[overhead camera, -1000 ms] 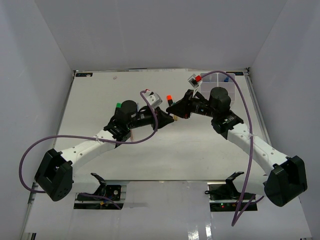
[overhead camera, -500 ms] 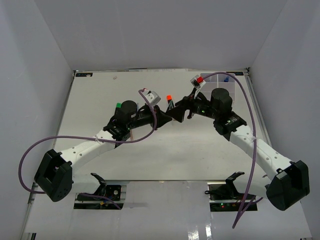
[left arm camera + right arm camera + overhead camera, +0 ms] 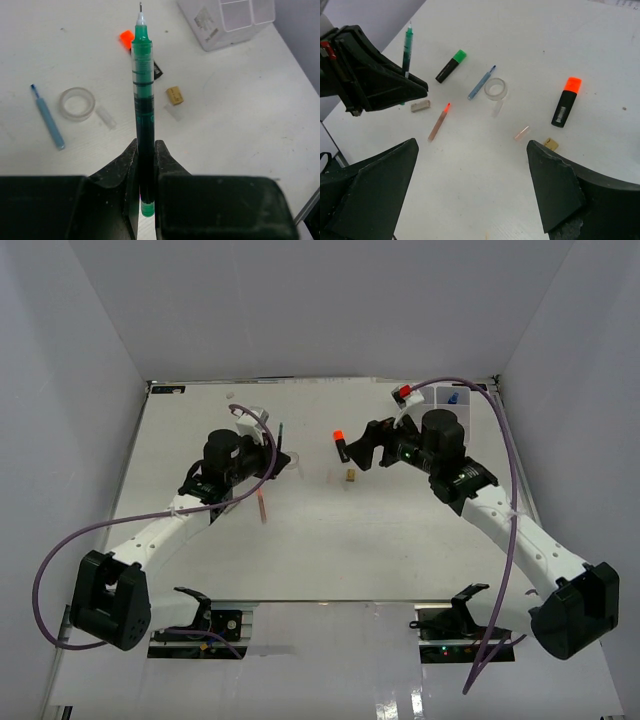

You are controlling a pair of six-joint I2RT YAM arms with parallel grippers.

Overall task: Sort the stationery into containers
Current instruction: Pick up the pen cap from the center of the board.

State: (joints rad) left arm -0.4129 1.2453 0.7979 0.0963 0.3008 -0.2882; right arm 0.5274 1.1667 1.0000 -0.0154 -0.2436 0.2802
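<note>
So the left arm stretches from its base at the near-left corner up toward the middle of the table (image 3: 300,550), wrist turned to the right. The left gripper (image 3: 145,150) is clamped on a green pen (image 3: 142,95), which sticks straight out past the fingers with its fine tip pointing away, clear of the table.

The right arm comes in from the near-right corner, bent at the elbow, with its head pointing left toward the centre. The right gripper (image 3: 471,145) hangs above the table with its fingers (image 3: 370,200) spread wide and nothing between them.

Everything else is loose on the table. The orange-capped marker (image 3: 565,102) lies just off the right gripper, with the tan block (image 3: 550,144) near it. Further left are the tape ring (image 3: 495,88) and, just beside it, the blue pen (image 3: 482,82). Then come the green-capped marker (image 3: 451,66), the pink stick (image 3: 439,122) and the grey block (image 3: 420,105).

One white organiser box (image 3: 230,20) sits at the far-right corner. A small blue item (image 3: 452,397) shows in it, but I can't tell which compartment.
</note>
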